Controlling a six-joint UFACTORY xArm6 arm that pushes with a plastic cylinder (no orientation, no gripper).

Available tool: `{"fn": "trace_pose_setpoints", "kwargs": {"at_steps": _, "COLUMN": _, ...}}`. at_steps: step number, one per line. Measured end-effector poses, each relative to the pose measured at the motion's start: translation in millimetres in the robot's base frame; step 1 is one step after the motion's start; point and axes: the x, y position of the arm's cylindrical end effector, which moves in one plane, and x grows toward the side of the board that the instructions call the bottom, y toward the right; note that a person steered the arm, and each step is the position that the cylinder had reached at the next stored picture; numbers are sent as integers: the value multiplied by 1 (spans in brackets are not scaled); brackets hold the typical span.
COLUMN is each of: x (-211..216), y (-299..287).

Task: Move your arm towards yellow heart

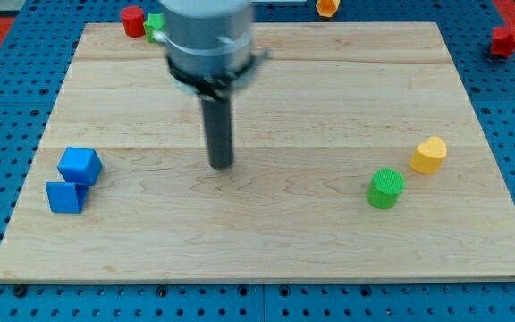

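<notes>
Yellow heart (428, 155): smooth block near the wooden board's (266, 241) right edge; which way its lobes point I cannot tell. Green cylinder (385, 189): ribbed, just beside the heart, lower left. My tip (222, 165): bare rod, holding nothing, well left of the heart across open board. Blue cube and blue triangular block: touching, far left.

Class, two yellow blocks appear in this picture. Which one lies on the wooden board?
The yellow heart block at the view's right, beside the green cylinder block. The other, a yellow-orange block, sits off the wooden board at the view's top edge.
</notes>
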Motion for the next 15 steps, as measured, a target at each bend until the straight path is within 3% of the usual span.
{"fn": "trace_pose_setpoints", "kwargs": {"at_steps": 1, "x": -8, "y": 21}}
{"fn": "trace_pose_setpoints", "kwargs": {"at_steps": 3, "x": -180, "y": 155}}
{"fn": "trace_pose_setpoints", "kwargs": {"at_steps": 4, "x": -182, "y": 206}}
{"fn": "trace_pose_setpoints", "kwargs": {"at_steps": 5, "x": -103, "y": 102}}
{"fn": "trace_pose_setpoints", "kwargs": {"at_steps": 6, "x": -129, "y": -62}}
{"fn": "trace_pose_setpoints", "kwargs": {"at_steps": 7, "x": -175, "y": -137}}
{"fn": "trace_pose_setpoints", "kwargs": {"at_steps": 8, "x": -59, "y": -28}}
{"fn": "trace_pose_setpoints", "kwargs": {"at_steps": 9, "x": 18, "y": -44}}
{"fn": "trace_pose_setpoints", "kwargs": {"at_steps": 10, "x": -60, "y": -57}}
{"fn": "trace_pose_setpoints", "kwargs": {"at_steps": 11, "x": -167, "y": -38}}
{"fn": "trace_pose_setpoints", "kwargs": {"at_steps": 12, "x": -177, "y": 77}}
{"fn": "trace_pose_setpoints", "kwargs": {"at_steps": 13, "x": -65, "y": 231}}
{"fn": "trace_pose_setpoints", "kwargs": {"at_steps": 15, "x": -152, "y": -2}}
